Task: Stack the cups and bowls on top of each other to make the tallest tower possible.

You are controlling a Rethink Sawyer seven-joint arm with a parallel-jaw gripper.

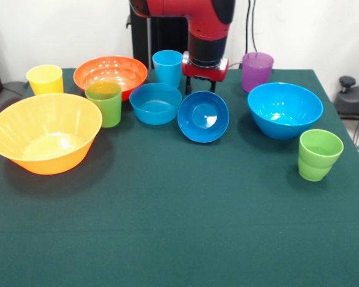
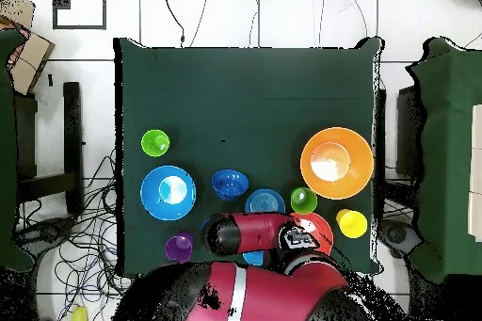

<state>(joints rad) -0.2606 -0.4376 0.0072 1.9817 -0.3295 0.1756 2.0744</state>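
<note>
My gripper (image 1: pixel 201 88) is at the table's far side, open at the far rim of the small dark blue bowl (image 1: pixel 203 116), which tilts its mouth toward the camera; this bowl also shows in the overhead view (image 2: pixel 230 184). Beside it stand the medium light blue bowl (image 1: pixel 155 103), big light blue bowl (image 1: pixel 285 110), orange-red bowl (image 1: pixel 110 75) and yellow-orange bowl (image 1: pixel 45 133). The cups stand singly: yellow (image 1: pixel 45 79), green (image 1: pixel 104 103), light blue (image 1: pixel 167 67), purple (image 1: pixel 257 70), green (image 1: pixel 319 154). No tower of nested bowls is in view.
The green cloth table (image 1: pixel 179 227) has open room across its near half. The arm's red body (image 2: pixel 254 237) covers part of the orange-red bowl (image 2: pixel 320 230) in the overhead view. Cables and my stand's black feet lie round the table.
</note>
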